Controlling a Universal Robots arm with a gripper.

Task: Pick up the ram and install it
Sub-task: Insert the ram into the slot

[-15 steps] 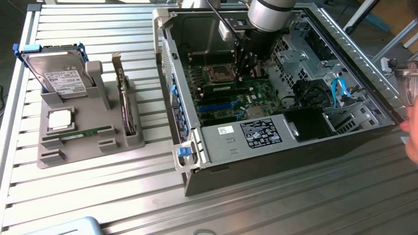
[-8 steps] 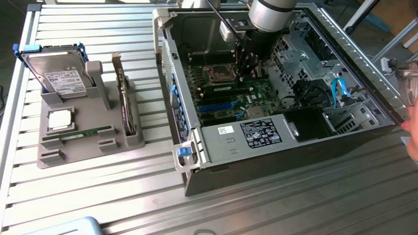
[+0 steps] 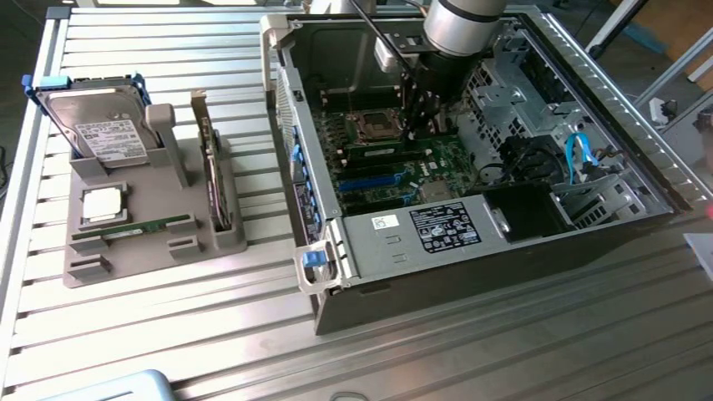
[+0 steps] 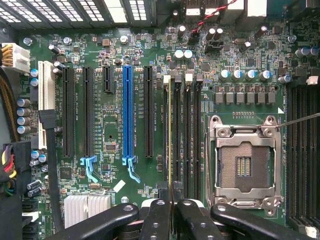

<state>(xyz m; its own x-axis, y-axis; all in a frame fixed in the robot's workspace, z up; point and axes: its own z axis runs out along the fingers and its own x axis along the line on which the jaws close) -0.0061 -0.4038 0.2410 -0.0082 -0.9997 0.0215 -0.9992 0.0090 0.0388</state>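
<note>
**Exterior view.** We find the black gripper (image 3: pixel 429 125) down inside the open grey metal computer case (image 3: pixel 379 242), low over the green motherboard (image 3: pixel 385 163). Well apart from the gripper, outside the case, a grey moulded tray (image 3: pixel 123 251) sits on the slatted metal counter (image 3: pixel 502 351).

Risk: the arm works close to the case walls and drive cage, so a sideways drift could knock them.

Count in the tray:
- one silver hard drive (image 3: pixel 106 129)
- one square silver processor chip (image 3: pixel 103 203)
- one upright expansion card (image 3: pixel 212 175)
- one spare green stick (image 3: pixel 150 227), standing on its long edge

**Wrist view.** The gripper (image 4: pixel 170 205) is closed, its black fingers (image 4: pixel 159 215) pinching the long, thin green ram stick (image 4: pixel 170 140). We see the ram stick edge-on, lined up along the black memory slots (image 4: pixel 192 140). We cannot tell whether it is seated or just above its slot.

Risks:
- If the ram stick is tilted or its notch is off, pressing would bind it or strain the slot.
- A latch not fully open would block it.
- A sideways slip could catch the bare pins of the open silver processor socket (image 4: pixel 245 165), just beside the gripper.

Count:
- four memory slots next to the gripper
- one empty socket
- one blue expansion slot (image 4: pixel 128 110)
- one white slot (image 4: pixel 47 95)
- three long black slots (image 4: pixel 68 110) and one short one, farther off
</note>
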